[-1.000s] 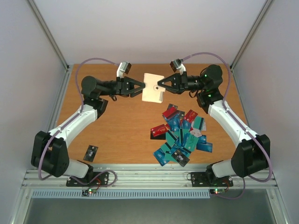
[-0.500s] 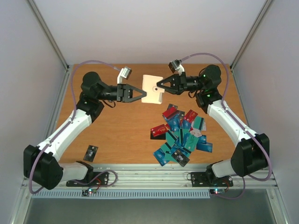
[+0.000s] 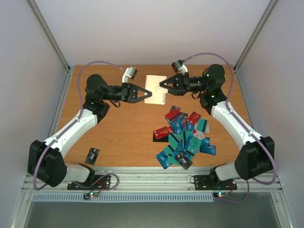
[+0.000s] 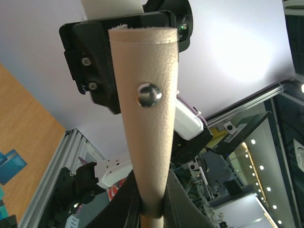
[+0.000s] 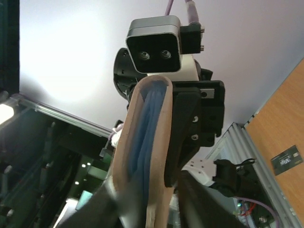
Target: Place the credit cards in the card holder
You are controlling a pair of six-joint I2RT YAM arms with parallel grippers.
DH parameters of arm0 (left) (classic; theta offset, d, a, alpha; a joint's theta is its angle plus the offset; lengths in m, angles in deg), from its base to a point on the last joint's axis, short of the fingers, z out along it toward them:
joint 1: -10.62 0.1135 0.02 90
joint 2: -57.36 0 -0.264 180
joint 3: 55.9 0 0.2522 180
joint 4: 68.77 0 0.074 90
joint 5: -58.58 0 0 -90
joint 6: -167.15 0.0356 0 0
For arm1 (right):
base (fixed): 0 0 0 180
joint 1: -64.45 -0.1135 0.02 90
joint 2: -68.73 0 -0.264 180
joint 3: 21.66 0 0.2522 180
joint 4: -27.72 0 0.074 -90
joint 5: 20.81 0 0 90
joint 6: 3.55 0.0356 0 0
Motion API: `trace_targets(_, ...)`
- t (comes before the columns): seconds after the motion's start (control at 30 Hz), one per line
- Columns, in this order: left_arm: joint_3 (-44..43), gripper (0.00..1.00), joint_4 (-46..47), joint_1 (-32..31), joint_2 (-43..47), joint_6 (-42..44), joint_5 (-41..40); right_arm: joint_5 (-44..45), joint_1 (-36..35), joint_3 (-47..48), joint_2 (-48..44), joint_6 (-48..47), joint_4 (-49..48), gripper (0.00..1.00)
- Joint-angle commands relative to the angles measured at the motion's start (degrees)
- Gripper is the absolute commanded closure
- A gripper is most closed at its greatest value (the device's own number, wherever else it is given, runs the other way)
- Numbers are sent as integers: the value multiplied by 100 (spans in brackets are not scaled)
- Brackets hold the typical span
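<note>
The cream-beige card holder [image 3: 156, 95] hangs in the air over the back of the table, held from the left side. My left gripper [image 3: 145, 92] is shut on its left edge; in the left wrist view the jaws pinch the folded spine [image 4: 149, 118] with its metal clasp [image 4: 149, 94] facing the camera. My right gripper [image 3: 161, 86] is letting go of the right edge. The right wrist view shows the holder [image 5: 142, 142] slightly parted, bluish sleeves inside, between the fingers, one finger blurred. The credit cards [image 3: 183, 137] lie in a loose teal, blue and red pile on the table, right of centre.
One black card [image 3: 92, 155] lies alone near the front left, beside the left arm's base. The wooden table [image 3: 123, 128] is bounded by white walls and a metal rail [image 3: 152, 178] along the front. A teal card [image 4: 9, 164] shows below in the left wrist view.
My left gripper has closed onto the holder's left edge, and its arm has swung in. The holder has stayed nearly in place. The right gripper is letting go of the right edge.
</note>
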Motion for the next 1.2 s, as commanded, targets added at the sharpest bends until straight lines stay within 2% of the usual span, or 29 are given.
trace_targets(0.0, -20, 100, 399, -43, -75, -283, -337, -60, -99, 469, -193, -1455, 1807, 53)
trace_targets(0.03, -60, 100, -14, -43, -24, -67, -407, 175, -99, 760, -274, -2542, 3211, 44)
trace_targets(0.07, -126, 100, -533, -43, 73, 174, -488, 778, -103, 1238, -311, -3683, 5530, 32)
trace_targets(0.1, -220, 100, -1235, -43, 126, 715, -593, 1303, -118, 1694, -283, -4688, 6801, 28)
trace_targets(0.17, -507, 100, -2847, -43, 261, 1682, -925, 2185, -107, 2300, -161, -5730, 8242, 23)
trace_targets(0.23, -861, 100, -4403, -44, 298, 2835, -1366, 2779, -108, 2636, -85, -6187, 8969, 22)
trace_targets(0.33, -1311, 100, -6013, -51, 182, 4028, -2147, 3152, -107, 2741, -167, -6383, 9273, 21)
trace_targets(0.4, -1476, 100, -6516, -51, 113, 4356, -2570, 3366, -128, 2769, -230, -6365, 9371, 22)
trace_targets(0.53, -1563, 100, -6653, -83, 38, 4482, -2878, 4166, -182, 2968, -176, -6304, 9808, 28)
trace_targets(0.67, -1697, 100, -6732, -170, -29, 4498, -3082, 4300, -222, 3013, -160, -6234, 9850, 37)
trace_targets(0.83, -2092, 100, -7261, -359, -264, 4749, -3450, 4638, -590, 3253, 29, -6060, 9869, 47)
trace_targets(1.17, -2378, 100, -7564, -702, -404, 4987, -3826, 5360, -1329, 3664, 611, -5702, 9902, 52)
